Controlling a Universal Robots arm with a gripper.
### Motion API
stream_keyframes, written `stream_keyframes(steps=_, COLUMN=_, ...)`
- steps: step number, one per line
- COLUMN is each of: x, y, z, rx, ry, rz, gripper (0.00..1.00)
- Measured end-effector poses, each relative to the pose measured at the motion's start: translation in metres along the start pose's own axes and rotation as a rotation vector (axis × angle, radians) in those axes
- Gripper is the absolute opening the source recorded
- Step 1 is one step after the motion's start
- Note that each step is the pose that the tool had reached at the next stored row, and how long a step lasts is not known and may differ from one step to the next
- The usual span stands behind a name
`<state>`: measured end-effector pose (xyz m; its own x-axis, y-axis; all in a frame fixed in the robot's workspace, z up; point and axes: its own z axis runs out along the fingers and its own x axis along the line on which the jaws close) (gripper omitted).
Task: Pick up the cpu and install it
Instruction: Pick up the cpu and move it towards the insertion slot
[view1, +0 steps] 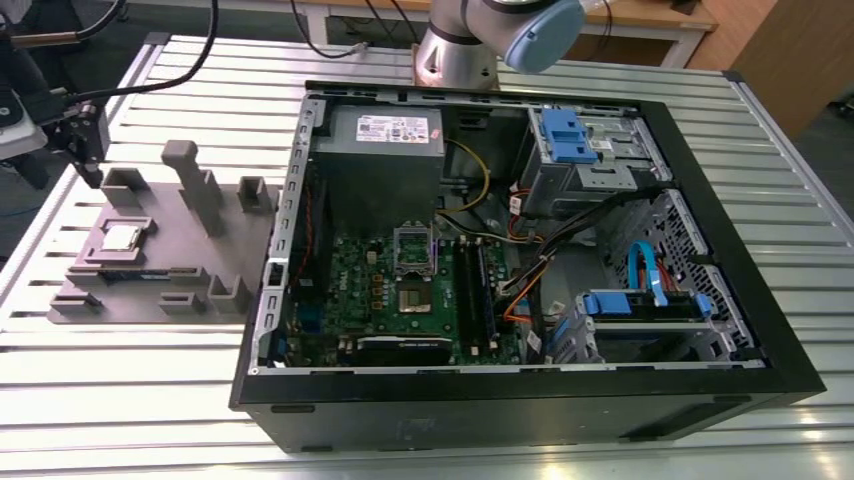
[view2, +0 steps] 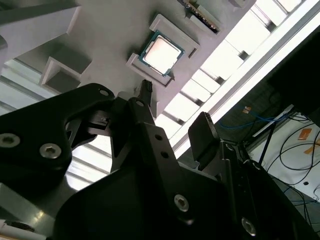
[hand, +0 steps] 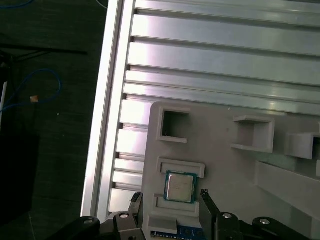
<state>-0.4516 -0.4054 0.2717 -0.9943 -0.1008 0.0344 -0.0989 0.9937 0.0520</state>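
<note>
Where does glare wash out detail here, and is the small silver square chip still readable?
Exterior view: bright reflections streak the ribbed aluminium table, small silver square cpu readable. Second wrist view: cpu top bleached pale, table slats blown white. First wrist view: slats shine, cpu evenly lit.

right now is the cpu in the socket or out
Out: the cpu lies flat in a recess of the grey fixture, beside the computer case.
</note>
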Motion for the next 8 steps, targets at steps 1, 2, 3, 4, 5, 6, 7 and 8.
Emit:
stream_keyframes(steps=1, x=-0.0001, y=-0.0001, z=0.002, rx=0.0, ry=-0.0001, rz=0.0, gripper=0.56)
stream_keyframes(steps=2, x=-0.0001, y=-0.0002, z=0.0038, rx=-0.0001, ry=-0.0001, rz=0.0, gripper=0.56)
stream_keyframes(steps=3, x=-0.0002, y=-0.0003, z=0.0055, rx=-0.0001, ry=-0.0001, rz=0.0, gripper=0.56)
stream_keyframes(steps=4, x=-0.0003, y=-0.0006, z=0.0073, rx=-0.0001, ry=-0.0001, rz=0.0, gripper=0.56)
stream_keyframes(steps=5, x=-0.0003, y=-0.001, z=0.0091, rx=-0.0001, ry=-0.0001, rz=0.0, gripper=0.56)
stream_keyframes(steps=6, x=-0.0003, y=-0.0013, z=0.0109, rx=-0.0001, ry=-0.0002, rz=0.0, gripper=0.56)
stream_keyframes(steps=7, x=-0.0003, y=-0.0017, z=0.0129, rx=-0.0001, ry=-0.0001, rz=0.0, gripper=0.56)
stream_keyframes(steps=8, x=-0.0004, y=-0.002, z=0.0146, rx=0.0, ry=-0.0001, rz=0.0, gripper=0.56)
